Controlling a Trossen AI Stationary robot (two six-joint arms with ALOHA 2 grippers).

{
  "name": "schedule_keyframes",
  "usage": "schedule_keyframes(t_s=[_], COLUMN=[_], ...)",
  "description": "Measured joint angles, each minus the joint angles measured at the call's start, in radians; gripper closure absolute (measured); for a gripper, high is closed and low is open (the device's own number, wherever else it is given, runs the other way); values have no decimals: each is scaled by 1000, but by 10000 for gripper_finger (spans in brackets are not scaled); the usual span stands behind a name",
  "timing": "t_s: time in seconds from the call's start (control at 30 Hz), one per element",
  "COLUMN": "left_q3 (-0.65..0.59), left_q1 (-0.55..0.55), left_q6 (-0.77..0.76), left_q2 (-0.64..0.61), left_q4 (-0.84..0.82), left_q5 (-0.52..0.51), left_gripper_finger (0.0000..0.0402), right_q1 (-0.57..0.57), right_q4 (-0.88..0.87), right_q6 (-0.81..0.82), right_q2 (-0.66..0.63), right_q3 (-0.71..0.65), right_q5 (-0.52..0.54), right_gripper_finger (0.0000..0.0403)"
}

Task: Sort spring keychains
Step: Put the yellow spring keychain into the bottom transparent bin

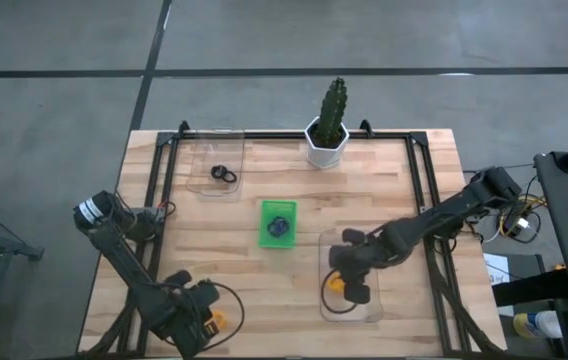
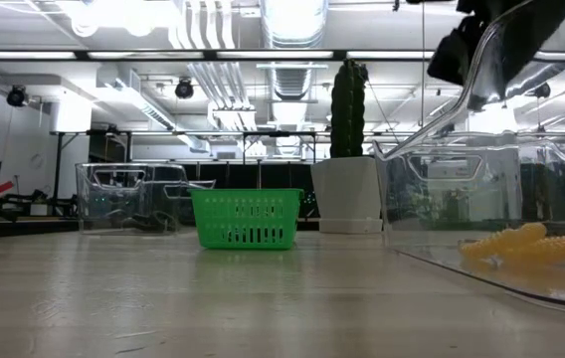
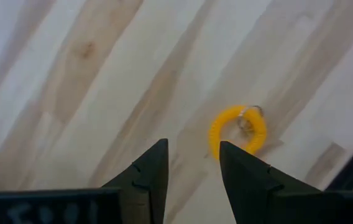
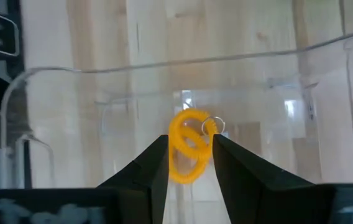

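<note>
Right gripper (image 4: pixel 190 163): over near-right clear bin (image 1: pixel 374 300), fingers narrowly parted, empty; orange keychains on bin floor below.
Left gripper (image 3: pixel 192 163): near-left table corner, fingers parted, empty, orange loop (image 3: pixel 238 129) on bare wood just beyond.
Black keychain (image 1: pixel 224 174): in far-left bin (image 1: pixel 204 152).
Dark keychains: in green tray (image 1: pixel 264 225), centre.
Step, judged: orange drop-off into right bin.
Next: lift; left to close on loop.

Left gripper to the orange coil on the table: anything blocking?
Nothing visible. The left gripper hangs open over bare wooden table, and the orange coiled plastic keychain lies just beyond its fingertips, unobstructed.
</note>
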Motion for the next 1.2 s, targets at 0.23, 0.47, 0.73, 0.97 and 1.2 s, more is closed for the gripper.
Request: schedule_keyframes(t_s=[0.23,0.47,0.73,0.97,1.2], left_q3=[-48,-68,-68,-68,-69], left_q1=[0,0,3,5,5], left_q6=[7,-2,-58,-175,-165], left_q2=[0,0,0,0,32], left_q4=[142,185,187,226,264], left_q5=[11,48,48,48,62], left_gripper_finger=[266,266,266,266,266], right_q1=[2,14,54,86,92], right_q4=[0,0,1,2,2], right_q6=[-13,-19,-14,-15,-29], right_q2=[-64,-136,-217,-271,-287], right_q3=[0,0,0,0,-1], right_q5=[3,3,2,1,1], right_gripper_finger=[282,274,279,286,284])
